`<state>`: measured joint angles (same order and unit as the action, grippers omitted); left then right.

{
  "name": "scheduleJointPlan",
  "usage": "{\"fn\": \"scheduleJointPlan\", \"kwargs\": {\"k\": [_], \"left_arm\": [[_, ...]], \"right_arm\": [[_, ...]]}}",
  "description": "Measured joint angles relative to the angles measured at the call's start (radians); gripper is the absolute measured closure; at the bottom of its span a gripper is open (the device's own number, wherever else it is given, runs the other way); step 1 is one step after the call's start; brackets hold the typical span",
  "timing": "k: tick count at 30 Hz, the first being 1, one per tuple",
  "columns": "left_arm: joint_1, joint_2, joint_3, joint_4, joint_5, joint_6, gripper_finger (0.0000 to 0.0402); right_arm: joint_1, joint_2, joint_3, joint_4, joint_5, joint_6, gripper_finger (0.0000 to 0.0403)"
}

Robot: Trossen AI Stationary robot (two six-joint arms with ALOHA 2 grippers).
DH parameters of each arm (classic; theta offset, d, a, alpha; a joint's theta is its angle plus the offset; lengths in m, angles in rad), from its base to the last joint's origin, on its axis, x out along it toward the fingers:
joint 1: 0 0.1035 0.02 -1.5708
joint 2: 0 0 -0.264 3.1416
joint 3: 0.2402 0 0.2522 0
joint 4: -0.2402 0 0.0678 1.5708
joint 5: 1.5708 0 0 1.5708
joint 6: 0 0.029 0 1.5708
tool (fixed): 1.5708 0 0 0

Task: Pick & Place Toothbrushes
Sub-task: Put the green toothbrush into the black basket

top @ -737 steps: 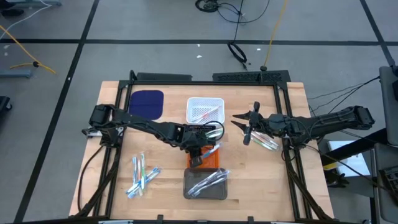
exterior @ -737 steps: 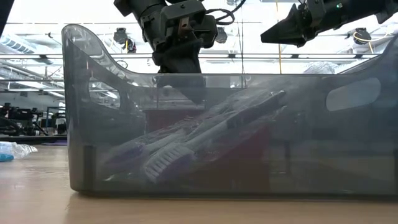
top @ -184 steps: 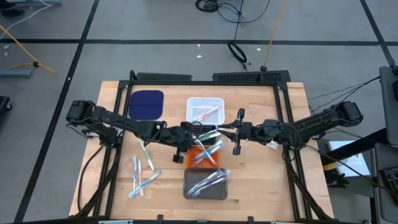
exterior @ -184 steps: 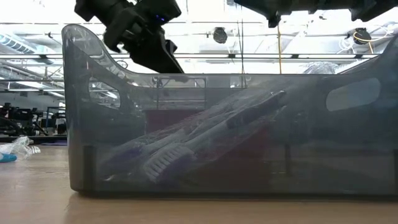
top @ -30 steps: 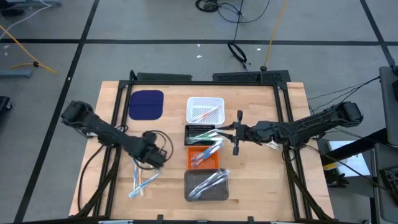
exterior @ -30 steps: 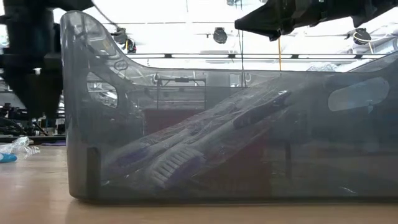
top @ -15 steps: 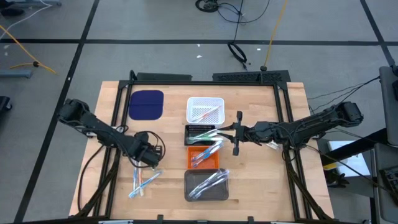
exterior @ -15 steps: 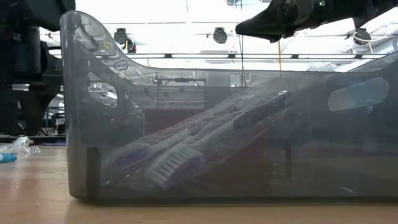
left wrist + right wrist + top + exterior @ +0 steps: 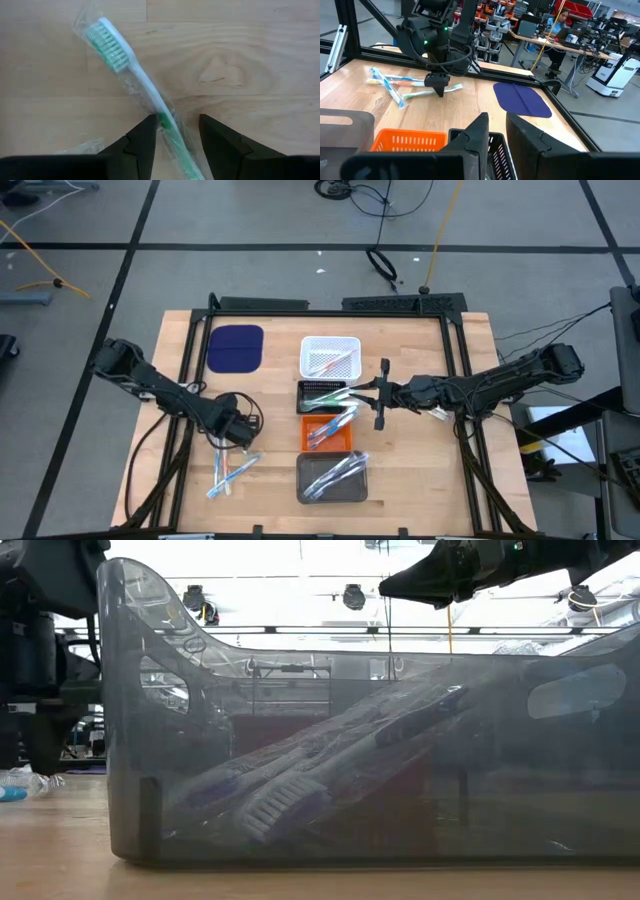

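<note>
- We saw the left gripper [image 9: 176,132] with its two dark fingers [image 9: 142,142] spread, one on each side of the handle of a green-and-white toothbrush [image 9: 135,75] in a clear wrapper; we could not tell whether the fingertips touched it.
- That toothbrush lay flat on the wooden table [image 9: 250,60], bristle head pointing away from the fingers.
- From above, the left gripper [image 9: 238,438] stood over the loose toothbrushes [image 9: 228,472] on the table's left front part, its arm reaching in from the left edge.
- The right gripper [image 9: 496,131] showed a narrow gap between its fingers, with nothing held between them.
- From above, the right gripper [image 9: 383,392] hung just beside the black tray [image 9: 322,396], which held green and white toothbrushes.
- The orange tray [image 9: 326,432] in front of it held a few brushes, and the white tray [image 9: 330,357] behind it held red ones.
- The grey tray [image 9: 332,477] nearest the front edge held wrapped brushes; in the low view its wall [image 9: 350,760] filled the picture.
- A dark blue pad [image 9: 235,347] lay at the back left of the table.
- Beyond the table, the right wrist view showed a person [image 9: 561,20] seated at a desk.
</note>
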<state>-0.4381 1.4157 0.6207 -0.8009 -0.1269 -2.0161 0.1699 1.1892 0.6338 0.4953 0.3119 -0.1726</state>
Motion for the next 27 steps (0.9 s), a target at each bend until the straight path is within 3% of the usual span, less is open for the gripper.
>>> {"fn": "scheduleJointPlan", "kwargs": {"k": [4, 11, 17, 24, 27], "left_arm": [[0.0, 0.0, -0.001, 0.002, -0.006, 0.002, 0.028], [0.016, 0.003, 0.007, -0.005, -0.089, 0.049, 0.039], [0.046, -0.01, 0.008, -0.009, -0.138, 0.128, 0.039], [0.047, -0.14, 0.079, -0.006, -0.392, 0.31, 0.0393], [0.043, -0.195, 0.109, 0.059, -0.508, 0.467, 0.0396]], "right_arm": [[0.0, 0.0, 0.0, 0.001, 0.0, 0.0, 0.0344], [0.0, 0.0, 0.0, 0.0, 0.0, 0.0, 0.0344], [0.0, 0.0, 0.0, 0.001, 0.0, 0.003, 0.0344], [0.0, 0.0, 0.0, 0.001, -0.005, 0.02, 0.0344], [-0.001, 0.0, 0.0, 0.012, -0.08, 0.056, 0.0344]]}}
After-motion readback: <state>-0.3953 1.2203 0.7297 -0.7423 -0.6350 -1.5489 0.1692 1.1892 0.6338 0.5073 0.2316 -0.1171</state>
